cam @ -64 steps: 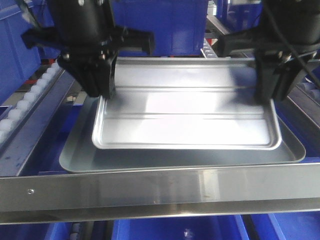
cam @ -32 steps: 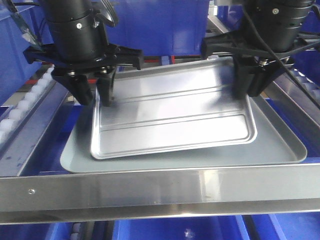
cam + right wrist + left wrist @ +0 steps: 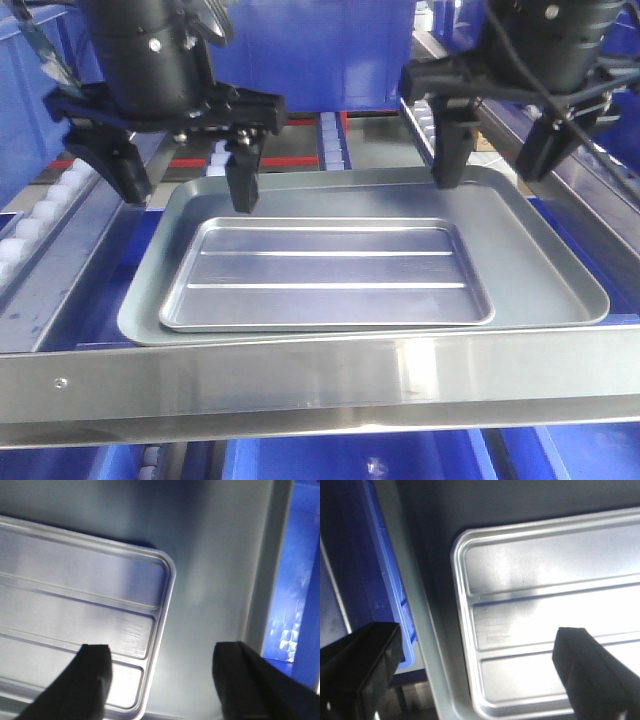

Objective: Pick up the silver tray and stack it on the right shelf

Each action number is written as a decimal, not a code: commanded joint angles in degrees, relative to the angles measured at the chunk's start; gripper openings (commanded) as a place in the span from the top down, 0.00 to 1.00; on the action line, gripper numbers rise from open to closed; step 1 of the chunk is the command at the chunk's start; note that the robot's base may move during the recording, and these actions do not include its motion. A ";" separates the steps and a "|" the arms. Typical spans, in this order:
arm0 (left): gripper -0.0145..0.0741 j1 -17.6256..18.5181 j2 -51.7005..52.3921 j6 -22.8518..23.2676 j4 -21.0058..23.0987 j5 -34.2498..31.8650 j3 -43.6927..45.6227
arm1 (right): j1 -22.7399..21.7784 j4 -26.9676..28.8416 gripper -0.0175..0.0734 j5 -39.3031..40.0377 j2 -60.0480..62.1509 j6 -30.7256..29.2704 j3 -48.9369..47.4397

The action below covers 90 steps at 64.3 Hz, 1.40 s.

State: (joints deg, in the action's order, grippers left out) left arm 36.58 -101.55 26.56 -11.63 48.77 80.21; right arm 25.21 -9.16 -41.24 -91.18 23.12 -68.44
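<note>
The shiny silver rectangular tray (image 3: 326, 275) with rounded corners and a low raised rim is lying flat inside the larger, duller grey plain-floored tray (image 3: 540, 275), toward its front left. Two long parallel ridges are running across its floor, catching light. The grey tray is sitting on the metal roller shelf, behind the broad shiny steel front bar (image 3: 320, 385). White rollers (image 3: 45, 215) are showing along the left rail.

The left black gripper (image 3: 185, 185) is hanging spread wide above the trays' back left corner, grasping nothing. The right black gripper (image 3: 495, 160) is hanging likewise released over the grey tray's back right.

Both arms are cut off at the top. Wrist views are blurred; tray corners and dark fingertips are showing.
</note>
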 commanded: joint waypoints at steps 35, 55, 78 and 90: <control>0.94 3.88 39.80 -1.29 -6.18 -19.65 -28.68 | -0.05 -5.52 0.75 7.56 25.52 -0.42 14.01; 0.95 3.88 60.45 -1.29 -6.42 -39.83 -54.77 | -0.05 -6.48 0.75 22.41 43.48 -0.47 37.22; 0.95 3.88 78.87 -1.29 -6.42 -40.37 -57.61 | 0.06 -12.97 0.75 24.39 67.98 -0.47 42.46; 0.95 3.88 81.31 -1.29 -6.42 -40.37 -57.61 | 0.06 -16.27 0.75 23.98 71.92 -0.47 42.53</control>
State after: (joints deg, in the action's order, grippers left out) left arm 40.01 -20.11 25.17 -17.57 13.25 20.94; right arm 25.40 -23.23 -21.82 -19.17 23.10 -24.47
